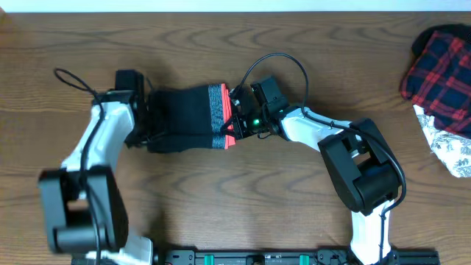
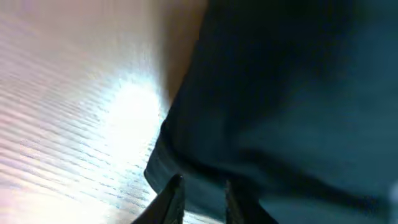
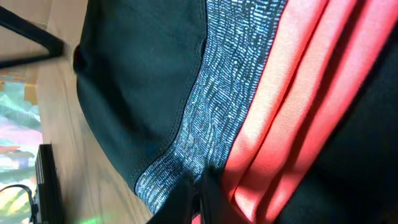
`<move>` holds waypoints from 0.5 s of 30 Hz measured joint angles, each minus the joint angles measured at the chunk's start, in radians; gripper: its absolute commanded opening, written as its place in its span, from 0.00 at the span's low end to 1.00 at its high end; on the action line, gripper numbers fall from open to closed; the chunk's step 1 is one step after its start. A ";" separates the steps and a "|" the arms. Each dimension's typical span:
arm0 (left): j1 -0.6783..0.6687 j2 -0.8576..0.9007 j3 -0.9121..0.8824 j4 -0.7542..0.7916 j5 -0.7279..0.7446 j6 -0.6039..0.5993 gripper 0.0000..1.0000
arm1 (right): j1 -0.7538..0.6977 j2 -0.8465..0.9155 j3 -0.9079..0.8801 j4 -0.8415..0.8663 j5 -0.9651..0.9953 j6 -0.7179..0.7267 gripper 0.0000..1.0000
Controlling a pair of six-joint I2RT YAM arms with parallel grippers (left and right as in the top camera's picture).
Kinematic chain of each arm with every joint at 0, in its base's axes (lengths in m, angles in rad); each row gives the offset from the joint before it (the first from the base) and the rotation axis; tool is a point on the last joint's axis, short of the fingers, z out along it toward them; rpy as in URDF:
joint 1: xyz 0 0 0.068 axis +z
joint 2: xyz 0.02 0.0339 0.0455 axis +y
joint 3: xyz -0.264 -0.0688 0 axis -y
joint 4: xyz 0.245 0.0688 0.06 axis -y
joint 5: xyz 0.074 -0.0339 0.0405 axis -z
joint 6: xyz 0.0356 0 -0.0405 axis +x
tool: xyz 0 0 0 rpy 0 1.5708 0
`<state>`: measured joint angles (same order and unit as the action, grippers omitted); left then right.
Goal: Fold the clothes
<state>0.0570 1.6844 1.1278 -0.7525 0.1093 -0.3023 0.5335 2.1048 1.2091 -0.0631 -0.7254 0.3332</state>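
The black trousers lie folded into a short bundle mid-table, with the grey-flecked waistband and its red-orange edge at the right end. My left gripper is at the bundle's left end. In the left wrist view its fingers are parted above the black cloth with nothing between them. My right gripper is at the waistband end. In the right wrist view its fingers are pinched on the grey band beside the red-orange fabric.
A red-and-black plaid garment and a white floral-print cloth lie at the table's right edge. A black rail runs along the front edge. Bare wooden table surrounds the bundle.
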 measured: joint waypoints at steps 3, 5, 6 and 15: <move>0.000 -0.085 0.000 0.029 0.000 0.039 0.27 | 0.000 0.000 0.000 0.000 -0.005 -0.008 0.13; 0.000 -0.126 0.000 0.042 0.003 0.070 0.26 | -0.004 0.000 0.000 -0.003 -0.016 -0.024 0.15; 0.000 -0.143 0.000 0.048 0.004 0.088 0.27 | -0.006 -0.003 0.000 -0.010 -0.022 -0.035 0.16; -0.004 -0.175 0.000 0.101 0.053 0.247 0.26 | -0.033 -0.266 -0.001 -0.367 0.193 -0.159 0.20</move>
<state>0.0528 1.5093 1.1278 -0.6518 0.1623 -0.0555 0.5007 1.8393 1.2083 -0.4305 -0.5323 0.1741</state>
